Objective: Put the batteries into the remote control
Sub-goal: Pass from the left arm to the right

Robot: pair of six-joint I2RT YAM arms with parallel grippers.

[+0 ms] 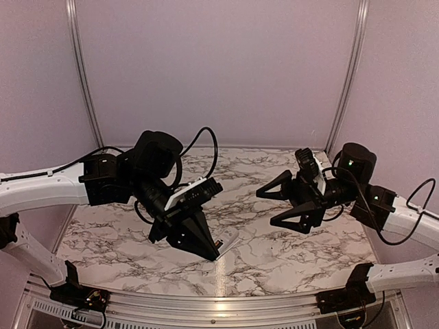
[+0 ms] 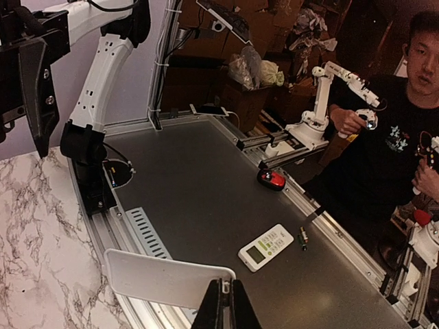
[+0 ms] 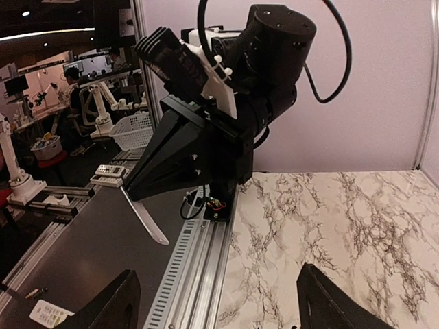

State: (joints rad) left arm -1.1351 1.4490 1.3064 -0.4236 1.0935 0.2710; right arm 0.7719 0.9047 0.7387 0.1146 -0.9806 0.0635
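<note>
At lower centre the left gripper [image 1: 214, 252] was clamped on a flat white piece, probably the remote control [image 1: 228, 238], low over the table [image 1: 288, 253], while the right gripper [image 1: 266, 208] hung open at right, so loading seemed under way, a battery showing in the held piece.

The left arm [image 1: 48, 188] enters from the left edge of the top view. Its wrist is bent and its gripper [image 1: 212, 253] slants down toward lower centre, jaws closed on the remote [image 1: 228, 237]. The right arm [image 1: 405, 219] enters from the right edge. Its gripper [image 1: 265, 208] points left, jaws spread wide.
</note>
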